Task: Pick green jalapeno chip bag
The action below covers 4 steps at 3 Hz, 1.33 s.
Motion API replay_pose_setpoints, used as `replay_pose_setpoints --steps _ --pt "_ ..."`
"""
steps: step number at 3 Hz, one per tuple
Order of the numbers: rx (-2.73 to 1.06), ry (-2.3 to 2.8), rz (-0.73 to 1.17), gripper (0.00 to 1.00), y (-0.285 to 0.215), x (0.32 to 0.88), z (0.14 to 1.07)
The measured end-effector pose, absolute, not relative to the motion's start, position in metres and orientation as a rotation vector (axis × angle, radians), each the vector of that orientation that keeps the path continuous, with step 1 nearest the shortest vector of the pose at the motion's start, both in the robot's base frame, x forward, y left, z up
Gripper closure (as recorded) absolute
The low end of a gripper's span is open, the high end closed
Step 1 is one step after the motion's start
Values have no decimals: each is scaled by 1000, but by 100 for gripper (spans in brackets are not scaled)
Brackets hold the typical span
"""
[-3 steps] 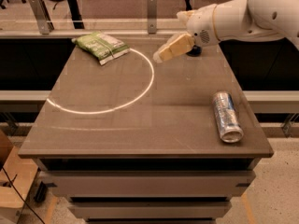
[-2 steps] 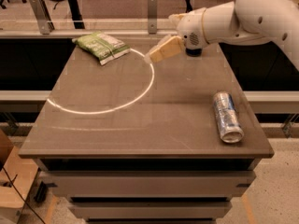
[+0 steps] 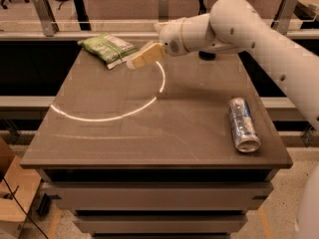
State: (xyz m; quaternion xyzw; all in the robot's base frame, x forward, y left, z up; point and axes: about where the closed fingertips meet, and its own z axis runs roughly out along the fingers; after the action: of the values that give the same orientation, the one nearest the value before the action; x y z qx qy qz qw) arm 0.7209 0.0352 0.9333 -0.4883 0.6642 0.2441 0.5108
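Bag [image 3: 107, 48]: lay flat at the far left corner of the table [image 3: 149, 143], green with a pale panel facing up, one end close to the far edge. Not yet picked.

Gripper [image 3: 143, 59]: hung low over the table at the bag's near right corner, pointed down and left toward it. Just beside the bag, perhaps brushing its edge; could not be told which from this angle. Spread open. Held nothing that could be made out.

Arm [image 3: 239, 26]: reached in from the right, across the far side of the table, wrist bent toward the bag.

Ring of light [image 3: 124, 114]: curved across the middle of the table, passing under the gripper.

Can [image 3: 243, 124]: lay on its side near the right edge, well apart from bag and gripper, out of the way.

Judged as the approach, with the grasp not begun. Risks from here:
- Could shove rather than grip. Cause: a low sideways entry against a light bag on a smooth top, with the table's corner so near; could end over the far or left edge.
- Could pinch only the seam or a fold of film. Would likely slip out on the lift, being crinkly and slick by the look.
- Could close on air if dropped at the bag's corner and not over its body.

Safer, probably: centre over the bag's middle before descending.
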Motion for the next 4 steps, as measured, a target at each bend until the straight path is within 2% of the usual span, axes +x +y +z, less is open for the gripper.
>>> replay_pose_setpoints --steps 2,4 --pt "-1130 1593 651 0 97 766 909" --pt "-1028 1680 606 0 123 800 882"
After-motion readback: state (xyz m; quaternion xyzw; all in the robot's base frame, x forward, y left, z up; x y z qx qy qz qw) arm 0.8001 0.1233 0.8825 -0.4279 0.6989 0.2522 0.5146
